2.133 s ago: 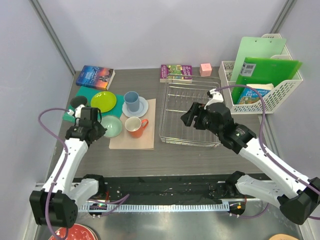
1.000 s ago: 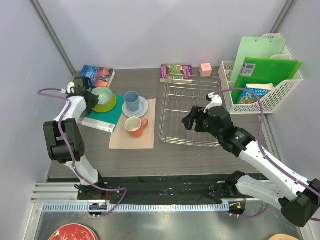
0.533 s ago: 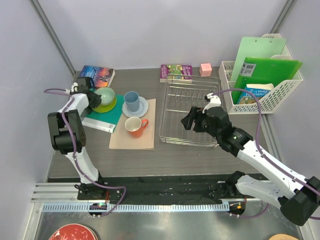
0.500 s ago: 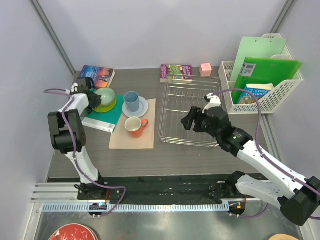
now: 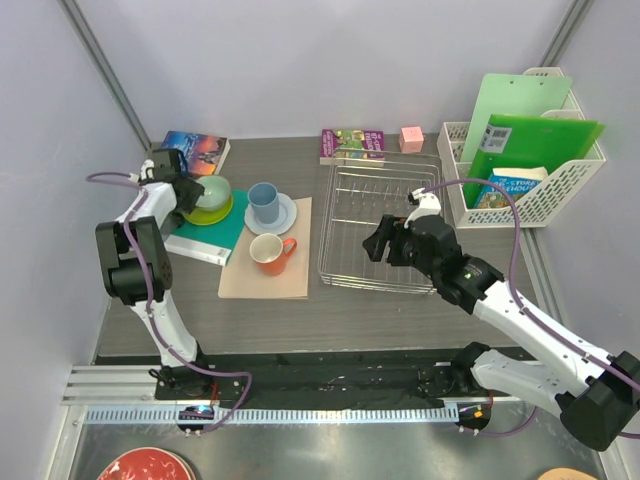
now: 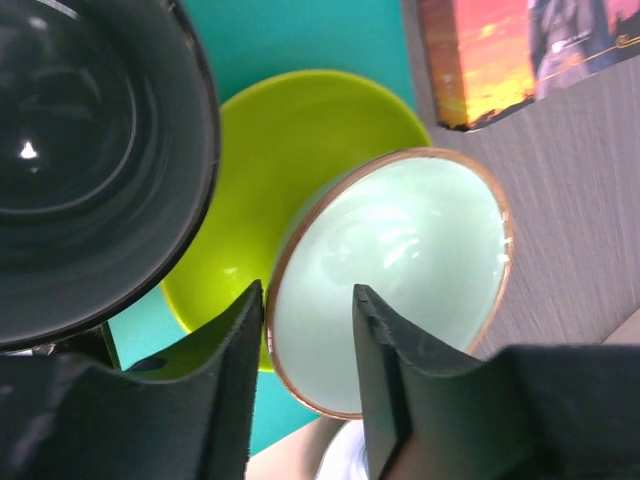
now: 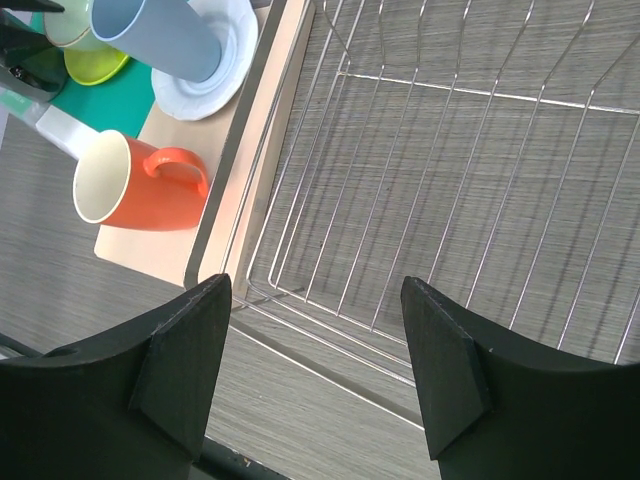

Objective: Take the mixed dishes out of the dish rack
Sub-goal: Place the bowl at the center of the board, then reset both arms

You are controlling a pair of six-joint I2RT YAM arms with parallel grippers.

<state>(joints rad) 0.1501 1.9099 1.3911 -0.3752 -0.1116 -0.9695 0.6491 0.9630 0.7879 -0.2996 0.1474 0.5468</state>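
My left claw [image 6: 307, 295] stands parted astride the rim of the sage-green bowl [image 6: 400, 270] on the lime-green plate [image 6: 300, 130] — my right claw [image 7: 313, 285] hangs wide, empty, over the dish rack [image 7: 480, 180].

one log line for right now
left gripper: open around sage-green bowl rim | bowl on lime-green plate | right gripper: open over dish rack | rack empty

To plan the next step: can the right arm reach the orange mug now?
Probably yes. The open right gripper holds nothing, and the orange mug stands uncovered just left of the dish rack.
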